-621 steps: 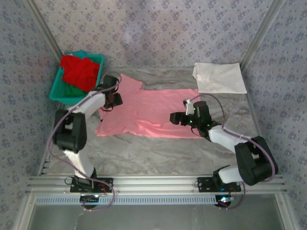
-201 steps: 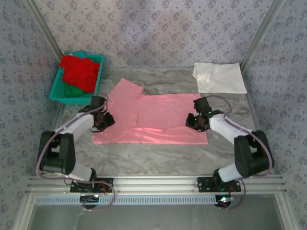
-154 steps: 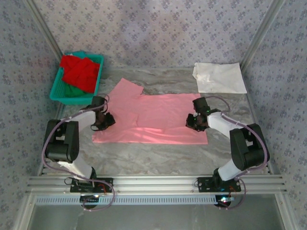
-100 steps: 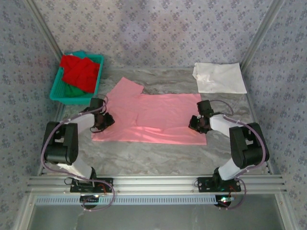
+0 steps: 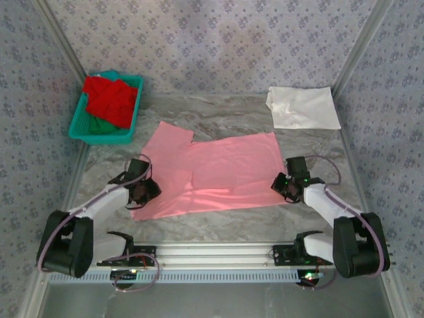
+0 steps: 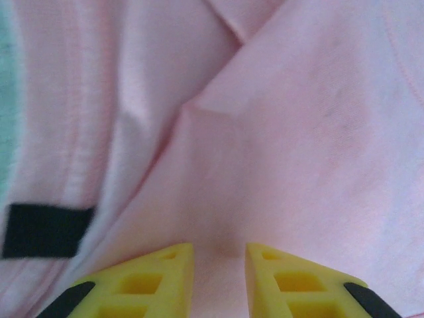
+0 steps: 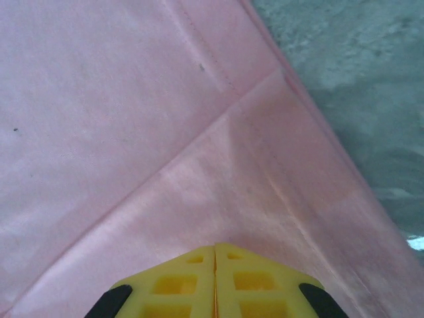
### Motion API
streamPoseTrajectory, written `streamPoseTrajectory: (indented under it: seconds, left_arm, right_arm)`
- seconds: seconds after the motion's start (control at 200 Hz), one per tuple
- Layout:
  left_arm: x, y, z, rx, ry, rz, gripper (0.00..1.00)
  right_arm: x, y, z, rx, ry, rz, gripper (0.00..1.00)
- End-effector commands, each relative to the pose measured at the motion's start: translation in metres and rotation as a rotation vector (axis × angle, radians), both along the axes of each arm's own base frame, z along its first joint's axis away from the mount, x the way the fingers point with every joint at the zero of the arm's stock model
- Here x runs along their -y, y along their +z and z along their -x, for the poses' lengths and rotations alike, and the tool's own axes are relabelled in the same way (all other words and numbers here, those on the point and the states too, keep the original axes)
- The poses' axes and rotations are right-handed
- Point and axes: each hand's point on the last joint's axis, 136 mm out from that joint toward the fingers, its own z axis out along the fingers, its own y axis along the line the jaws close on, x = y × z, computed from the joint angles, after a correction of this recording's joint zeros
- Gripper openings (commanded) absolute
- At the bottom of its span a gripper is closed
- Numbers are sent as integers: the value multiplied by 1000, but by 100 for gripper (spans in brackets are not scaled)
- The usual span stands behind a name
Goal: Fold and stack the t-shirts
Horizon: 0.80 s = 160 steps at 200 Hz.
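Top view, shirt and tools: pink t-shirt (image 5: 218, 169) lies flat mid-frame on the table (image 5: 232, 225); left gripper (image 5: 147, 192) sits on its lower left corner, right gripper (image 5: 285, 187) on its lower right corner.
Top view, other shirts: white t-shirt (image 5: 303, 107) lies folded at upper right, well apart from the pink one; red t-shirt (image 5: 109, 98) and green t-shirt (image 5: 99, 124) lie in the teal basket (image 5: 137, 106) at upper left.
Top view, change: against the frame half a second earlier, both grippers stand lower in the frame, nearer the arm bases. The pink t-shirt has come down with them, and more bare table shows above it.
Top view, count: two grippers, four t-shirts, one basket.
Left wrist view, shirt and tool: left gripper (image 6: 218, 255) is at bottom centre. Its yellow fingers (image 6: 165, 278) stand a narrow gap apart, and pink t-shirt (image 6: 298, 132) cloth shows in that gap but is not pinched there. Folds cross the upper frame.
Left wrist view, other: one black rectangle (image 6: 46, 230) lies on the cloth at lower left.
Right wrist view, shirt and tool: right gripper (image 7: 215, 250) has its fingertips pressed together on the pink t-shirt (image 7: 119, 119), with creases fanning out from the pinch.
Right wrist view, edge: hem runs diagonally to the right, with bare table (image 7: 358, 79) at upper right.
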Motion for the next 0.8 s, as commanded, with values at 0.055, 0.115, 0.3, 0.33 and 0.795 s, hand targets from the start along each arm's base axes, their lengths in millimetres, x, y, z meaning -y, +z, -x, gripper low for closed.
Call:
streamPoseTrajectory:
  seconds: [0.055, 0.115, 0.3, 0.33, 0.795]
  left_arm:
    - [-9, 30, -20, 74, 7, -67, 29]
    - [-11, 49, -41, 112, -12, -85, 30]
    - [-3, 111, -135, 250, -124, -118, 36]
    - [-3, 116, -152, 251, -138, -132, 37]
    - [4, 92, -339, 129, -218, -312, 49]
  right_arm:
    - [11, 18, -9, 31, -17, 48, 12]
    - [9, 31, -21, 73, -14, 45, 14]
    - [-3, 85, -77, 241, 70, 50, 27]
    - [-7, 94, -89, 267, 95, 47, 29]
    - [-54, 118, -163, 311, 335, -15, 46]
